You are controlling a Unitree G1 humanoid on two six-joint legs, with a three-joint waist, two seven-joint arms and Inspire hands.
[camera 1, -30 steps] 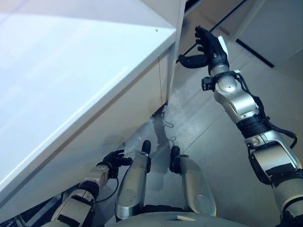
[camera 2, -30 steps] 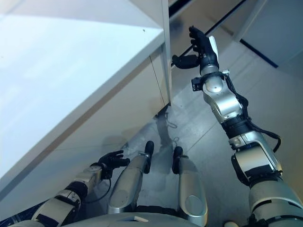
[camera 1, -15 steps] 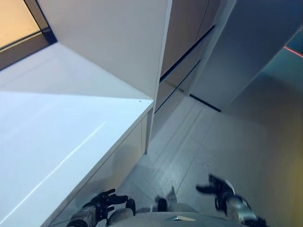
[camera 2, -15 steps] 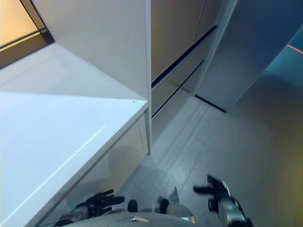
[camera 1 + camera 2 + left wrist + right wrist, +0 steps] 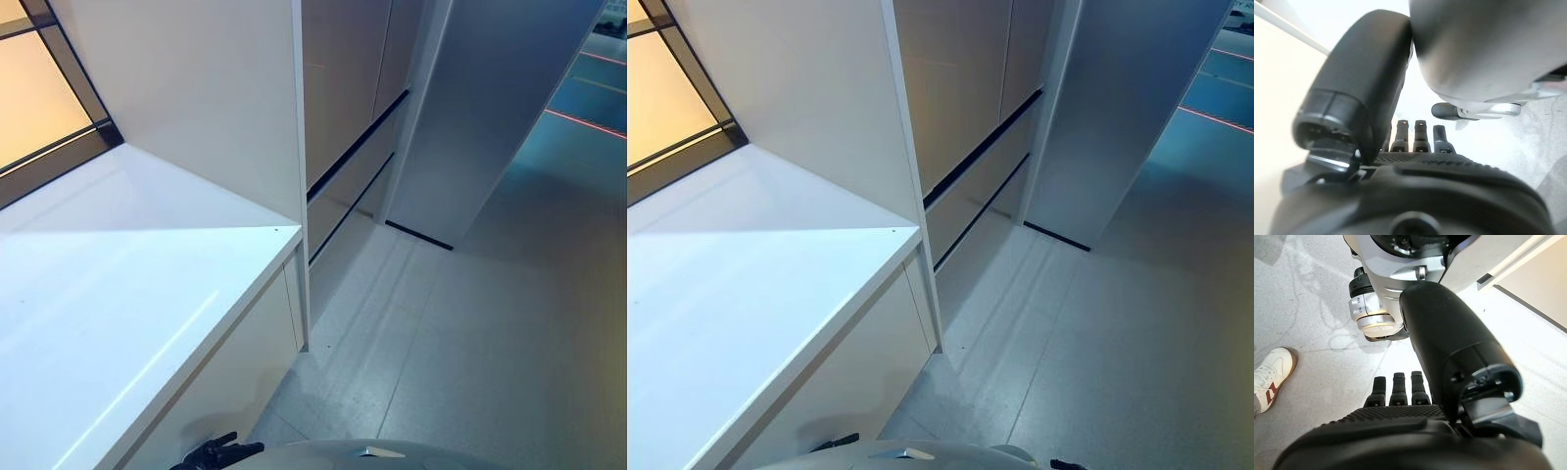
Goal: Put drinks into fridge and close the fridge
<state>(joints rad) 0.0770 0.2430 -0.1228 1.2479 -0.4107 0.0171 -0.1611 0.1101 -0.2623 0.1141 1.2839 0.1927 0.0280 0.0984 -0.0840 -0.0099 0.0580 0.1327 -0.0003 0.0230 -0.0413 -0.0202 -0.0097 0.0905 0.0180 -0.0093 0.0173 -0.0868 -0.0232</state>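
No drink shows in any view. A tall grey door front (image 5: 480,117), perhaps the fridge, stands shut at the far right of the cabinets. My left hand (image 5: 221,454) hangs low at the bottom edge, below the counter. In its wrist view the left hand (image 5: 1415,196) has straight fingers (image 5: 1420,136) and holds nothing. Only a dark tip of my right hand (image 5: 1064,464) shows at the bottom edge. Its wrist view shows the right hand (image 5: 1400,431) with straight fingers (image 5: 1399,387), also empty.
A white counter (image 5: 118,294) fills the left, with a white side panel (image 5: 196,98) rising behind it. Beige cabinet fronts (image 5: 343,88) with dark gaps stand between the panel and the grey door. Grey floor (image 5: 470,343) spreads to the right. A person's white shoe (image 5: 1268,377) rests on the floor.
The camera has tilted up, shifting the whole picture. My right arm, raised by the panel's edge a second ago, has dropped to the bottom edge. The left hand stays low.
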